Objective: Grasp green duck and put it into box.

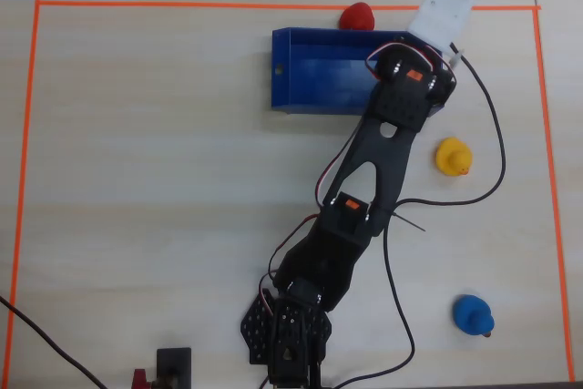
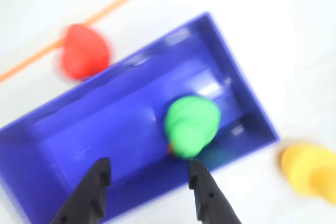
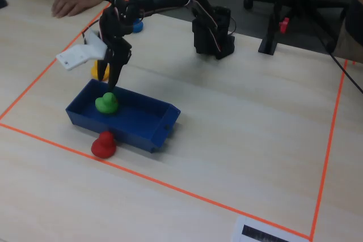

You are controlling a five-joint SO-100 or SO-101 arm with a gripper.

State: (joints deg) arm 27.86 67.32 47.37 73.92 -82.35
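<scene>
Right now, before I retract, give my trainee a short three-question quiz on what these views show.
1. True or false: the green duck lies inside the box.
2. In the wrist view, is the gripper open or shut?
3. Which duck sits outside the box against its long wall in the fixed view: A) the red duck, B) the yellow duck, C) the blue duck?

Key:
1. True; it rests on the box floor.
2. Open; the jaws stand apart, holding nothing, above the green duck.
3. A.
</scene>
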